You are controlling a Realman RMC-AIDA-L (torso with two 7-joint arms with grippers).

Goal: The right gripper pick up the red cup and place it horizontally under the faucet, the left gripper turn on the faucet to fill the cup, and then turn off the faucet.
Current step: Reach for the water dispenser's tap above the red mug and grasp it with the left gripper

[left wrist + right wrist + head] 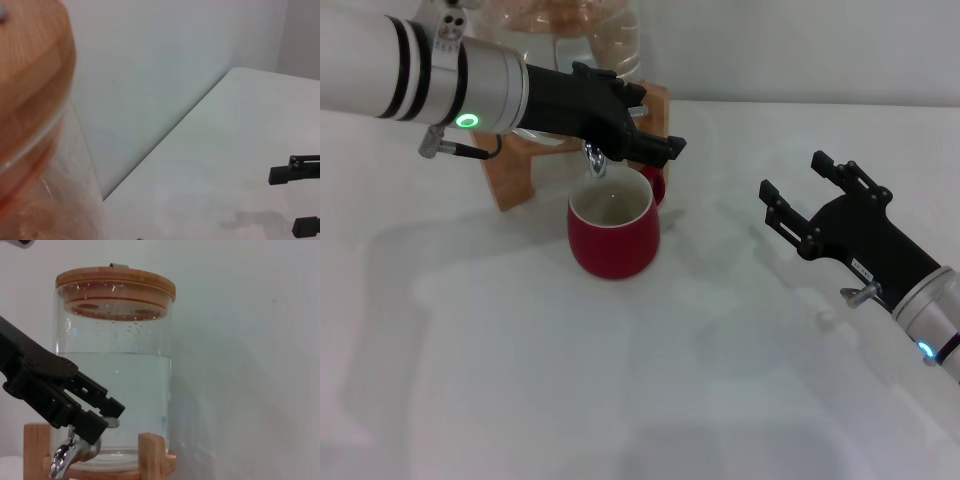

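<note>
red cup (613, 233) upright under faucet (65, 460); glass jar (115, 385) part-filled, water

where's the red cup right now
In the head view the red cup stands upright on the white table, left of centre, directly under the faucet and the left gripper. The right gripper is apart, off to its right.

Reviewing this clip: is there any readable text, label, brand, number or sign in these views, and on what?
No readable text in any view.
Right hand: a small pale sticker on its black body, too small to read.
Left hand, red cup, faucet, glass water jar with its wooden lid: no markings visible.
</note>
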